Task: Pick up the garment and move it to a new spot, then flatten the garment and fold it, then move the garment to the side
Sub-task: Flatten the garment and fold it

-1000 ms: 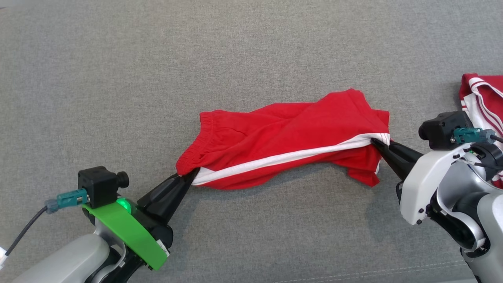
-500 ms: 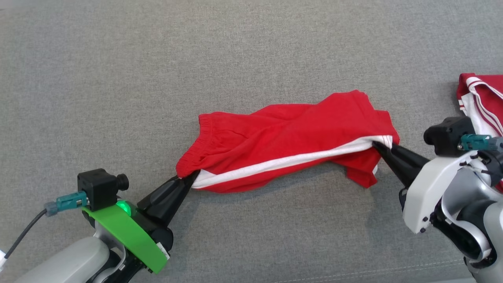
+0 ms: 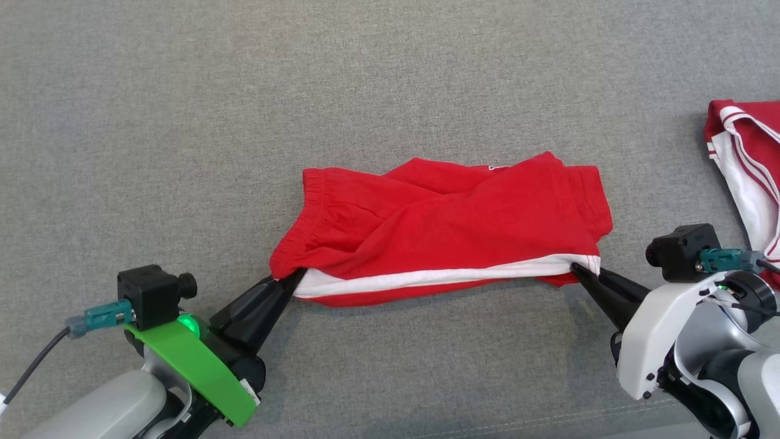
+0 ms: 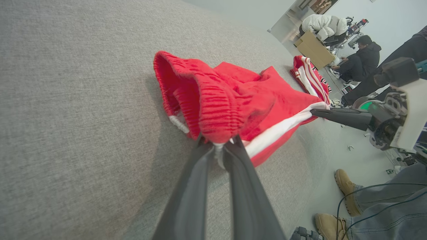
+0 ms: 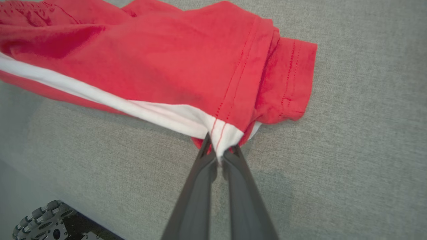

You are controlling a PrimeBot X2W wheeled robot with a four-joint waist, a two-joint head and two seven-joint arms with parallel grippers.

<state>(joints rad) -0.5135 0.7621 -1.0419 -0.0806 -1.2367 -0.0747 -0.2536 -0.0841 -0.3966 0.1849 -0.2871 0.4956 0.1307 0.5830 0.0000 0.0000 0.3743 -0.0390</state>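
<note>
Grey woven surface (image 3: pixel 390 73) (pale floor (image 4: pixel 357 166) beyond)

We identify the left end effector (image 3: pixel 296 277) by two long black fingers (image 3: pixel 259 308) that taper to a fine tip. Behind them is a bright green curved bracket (image 3: pixel 195 369) with a lit green indicator (image 3: pixel 190 323). A black cube camera (image 3: pixel 149 289) with a short cylindrical lens is mounted by the bracket. A teal connector (image 3: pixel 105 315) joins it to a black cable (image 3: pixel 36 364). The forearm (image 3: pixel 103 405) is pale grey. The right end effector (image 3: pixel 576 268) has the same black fingers, but a white shell (image 3: pixel 661 329) with small dark screws (image 3: pixel 649 378). It carries its own black camera (image 3: pixel 682 251) and teal connector (image 3: pixel 722 259). In the right wrist view we note a black wheel (image 5: pixel 43 220) rimmed with small grey rollers.
</note>
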